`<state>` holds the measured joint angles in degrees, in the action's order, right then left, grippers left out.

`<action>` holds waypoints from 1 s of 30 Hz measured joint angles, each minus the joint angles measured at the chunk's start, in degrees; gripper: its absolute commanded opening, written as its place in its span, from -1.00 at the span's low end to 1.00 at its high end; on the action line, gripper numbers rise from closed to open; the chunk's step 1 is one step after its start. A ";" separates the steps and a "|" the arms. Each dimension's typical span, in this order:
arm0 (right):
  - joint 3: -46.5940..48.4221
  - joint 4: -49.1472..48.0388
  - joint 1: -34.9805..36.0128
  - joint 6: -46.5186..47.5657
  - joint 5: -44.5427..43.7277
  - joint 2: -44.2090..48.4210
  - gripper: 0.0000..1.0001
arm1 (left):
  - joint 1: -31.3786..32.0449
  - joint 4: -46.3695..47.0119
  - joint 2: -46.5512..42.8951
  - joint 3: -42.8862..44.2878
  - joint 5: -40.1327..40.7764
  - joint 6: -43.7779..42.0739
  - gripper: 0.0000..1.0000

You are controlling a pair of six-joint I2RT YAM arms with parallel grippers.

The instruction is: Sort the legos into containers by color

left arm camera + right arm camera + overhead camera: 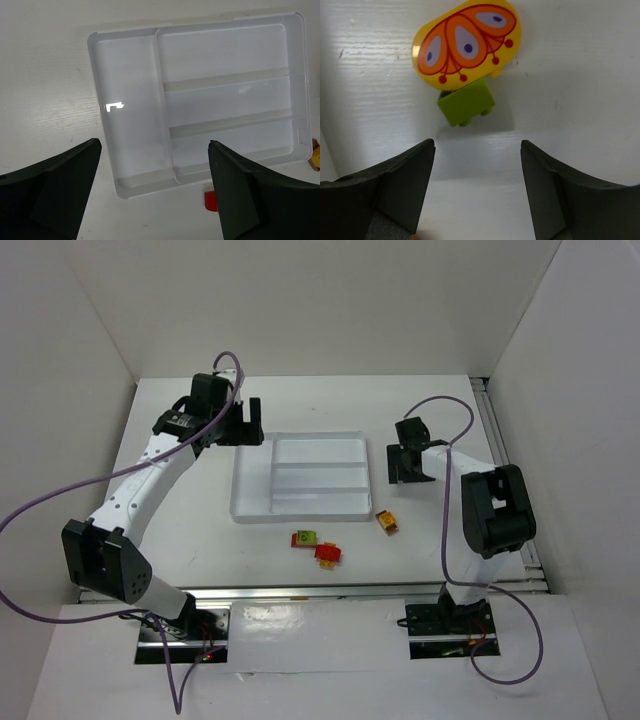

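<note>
**While both grippers hang open, every brick lies on the table outside the tray**

Where the left arm reaches in, the left gripper (155, 146) hovers by the far left corner of the tray (300, 514). Its dark, wedge-shaped jaws are spread wide, with nothing between them. The tray is translucent white plastic with rounded corners. It has one tall section on its left and three long narrow sections beside that, split by low walls. In the left wrist view its glossy floor throws back a small bright reflection. It sits on the white table (200, 540), whose surface shows a faint grain.

Three small stacked pieces lie near the tray's near wall, apart from it. Leftmost is a red brick with a lime green top (303, 538). Just beside it, slightly nearer the arms, is a red-and-yellow pair (327, 553). Further right, off the tray's near right corner, lies a brownish orange and yellow pair (387, 522).

The right gripper (477, 145) hangs just right of the tray, its jaws also wide apart and empty. In its wrist view a boxy lime green brick (466, 102) lies just beyond the fingertips, in line with the gap and touching neither jaw. A smooth yellow oval tile (467, 45) overlaps the brick's far end. It is printed with orange lobes, lilac ovals and red dots.
</note>
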<state>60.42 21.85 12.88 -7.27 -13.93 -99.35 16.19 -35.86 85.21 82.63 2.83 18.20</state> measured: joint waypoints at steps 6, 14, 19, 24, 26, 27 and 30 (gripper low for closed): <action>0.07 -2.93 -2.25 2.93 1.22 -1.81 0.66 | 0.00 -0.35 0.13 0.31 0.02 -0.02 0.99; -0.09 -8.72 -2.64 6.01 5.84 -1.90 0.33 | 0.00 -0.61 0.17 0.42 0.74 -0.11 0.99; -0.11 -10.12 -2.64 6.80 7.08 -2.05 0.23 | 0.00 -0.61 0.17 0.42 0.90 -0.04 0.99; -0.11 -10.51 -2.64 7.23 7.80 -2.25 0.20 | 0.00 -0.61 0.17 0.42 0.85 0.04 0.99; -0.11 -10.51 -2.64 7.23 8.17 -2.27 0.20 | 0.17 -0.61 0.17 0.42 0.85 0.07 0.99; -0.11 -10.54 -2.64 7.23 8.31 -2.27 0.20 | 0.24 -0.61 0.22 0.42 0.81 0.07 0.99; -0.11 -10.56 -2.64 7.21 8.37 -2.27 0.13 | 0.42 -0.61 0.44 0.42 0.57 0.07 0.99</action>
<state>60.31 11.29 10.24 -0.05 -5.56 -101.62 16.60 -36.47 85.65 83.05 3.40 18.26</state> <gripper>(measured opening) 0.594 0.995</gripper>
